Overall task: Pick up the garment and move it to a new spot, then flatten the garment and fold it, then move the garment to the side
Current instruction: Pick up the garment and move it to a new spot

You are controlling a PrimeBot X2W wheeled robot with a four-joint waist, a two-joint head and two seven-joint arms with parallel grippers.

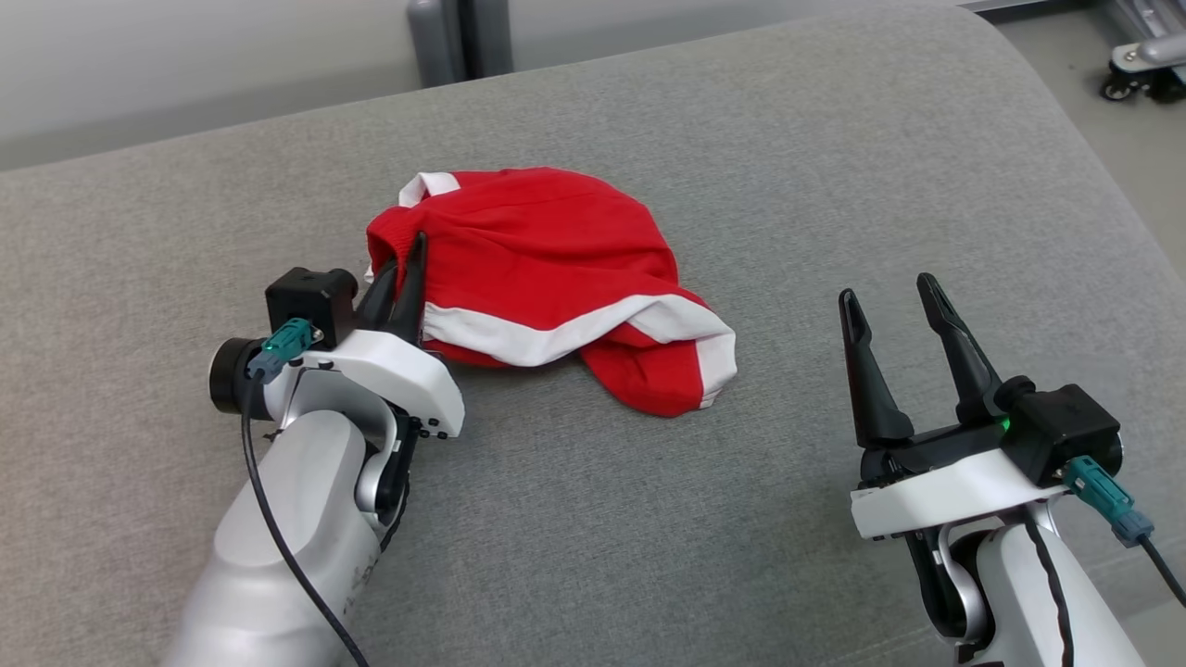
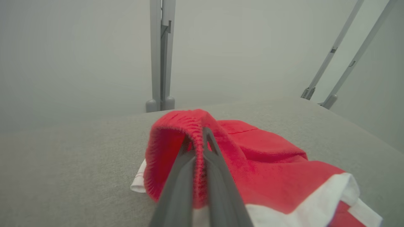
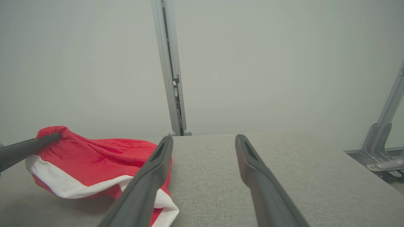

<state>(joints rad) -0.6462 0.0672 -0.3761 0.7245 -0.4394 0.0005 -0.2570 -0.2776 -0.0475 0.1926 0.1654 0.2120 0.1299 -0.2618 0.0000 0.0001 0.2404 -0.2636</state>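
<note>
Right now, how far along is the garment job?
Done: nothing finished. In hand: the pick-up, with the left gripper shut on the garment at its red edge, the rest crumpled on the cushion. Left: moving it, flattening, folding, setting aside. The right gripper is open, clear of the cloth.

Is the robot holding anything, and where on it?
The left end effector pinches the red garment at its ribbed edge; right end effector holds nothing.

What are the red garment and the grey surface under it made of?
The garment: soft knit cloth, likely cotton or jersey, matte; ribbed edge and limp folds show. The surface: woven upholstery-like fabric, matte, with a fine speckled grey weave.
</note>
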